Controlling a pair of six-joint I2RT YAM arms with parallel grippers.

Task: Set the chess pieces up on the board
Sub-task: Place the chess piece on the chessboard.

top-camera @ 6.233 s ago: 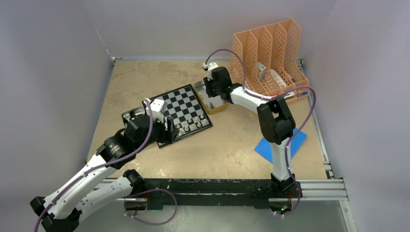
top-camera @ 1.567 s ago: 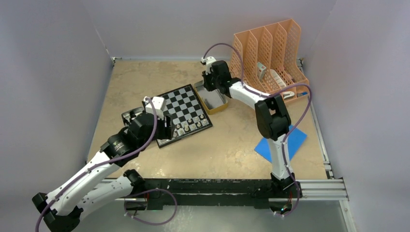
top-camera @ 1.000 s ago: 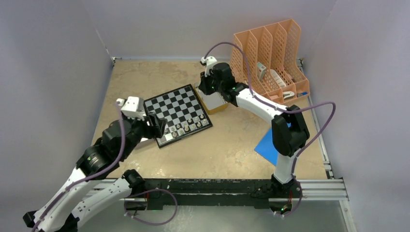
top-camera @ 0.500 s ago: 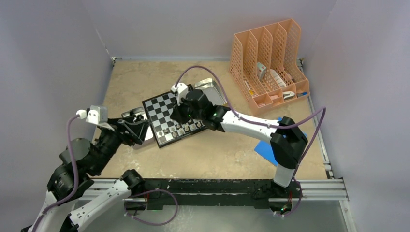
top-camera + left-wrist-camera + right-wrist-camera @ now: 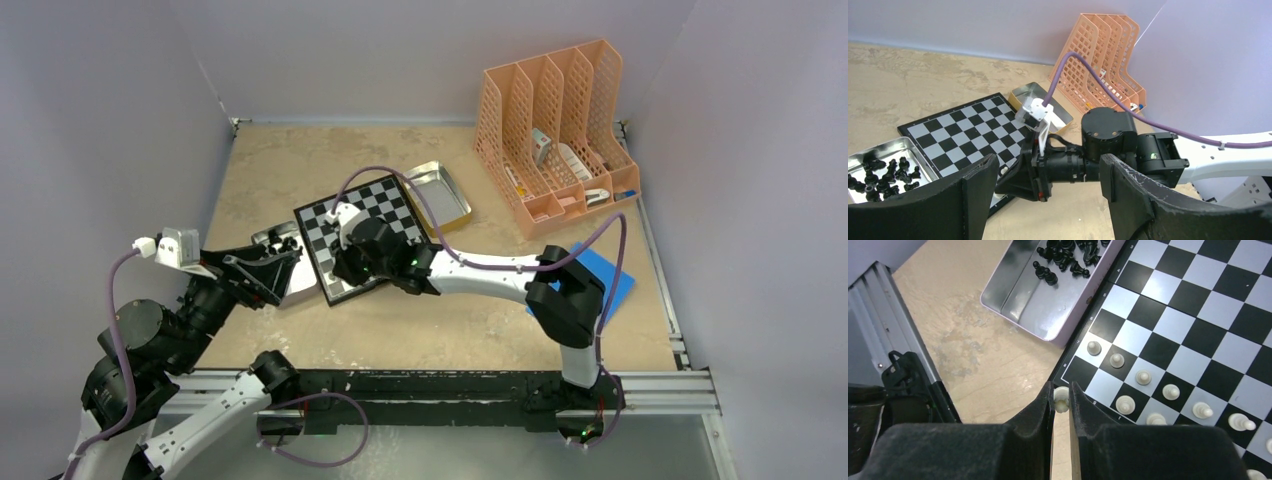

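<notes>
The board [image 5: 378,205] lies tilted mid-table, with several pale chess pieces [image 5: 1143,377] standing in its two near rows. My right gripper [image 5: 1061,390] hovers over the board's near left corner, shut on a pale piece [image 5: 1061,399] pinched between its fingertips. Black pieces [image 5: 1063,255] lie heaped in a metal tray [image 5: 1048,310] touching the board's left side. My left gripper [image 5: 275,272] is raised to the left of that tray, open and holding nothing. In the left wrist view its fingers [image 5: 973,190] frame the right arm's wrist [image 5: 1108,145].
A second metal tray [image 5: 440,192] sits at the board's far right corner. An orange file rack [image 5: 555,120] holding small items stands at the back right. A blue sheet [image 5: 605,275] lies on the right, partly under the right arm. Walls enclose the table.
The right arm has swung from the far right tray across the board to its near left corner. The left arm has pulled back to the left, off the board.
</notes>
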